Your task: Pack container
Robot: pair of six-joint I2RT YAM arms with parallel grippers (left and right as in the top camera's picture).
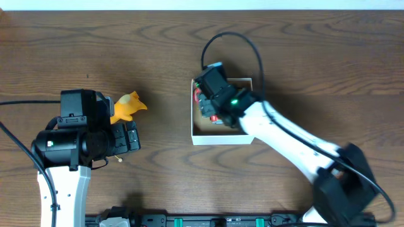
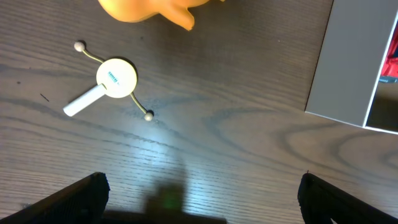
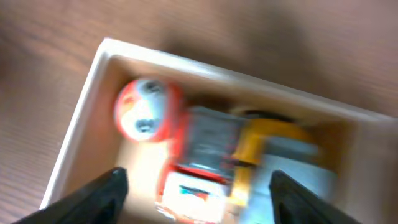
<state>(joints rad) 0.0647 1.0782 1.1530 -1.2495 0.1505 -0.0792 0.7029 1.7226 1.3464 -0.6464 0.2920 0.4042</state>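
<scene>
Evidently the right gripper hangs straight above the container, which sits near the middle of the table, because that is where a toy gets dropped: its fingers stand well apart with nothing between them. Below them, inside the cardboard floor, lie a round red-and-white toy and a blurred yellow and grey toy. The box looks partly filled. To the left, the left gripper hovers high over bare wood with its fingers spread wide and empty, probably lined up for a pick. An orange toy lies just beyond it on the far side, and a small white drum toy rests nearer. Nothing lies between those toys and the box, but the right arm covers the opening, so a second delivery would likely crowd it.
</scene>
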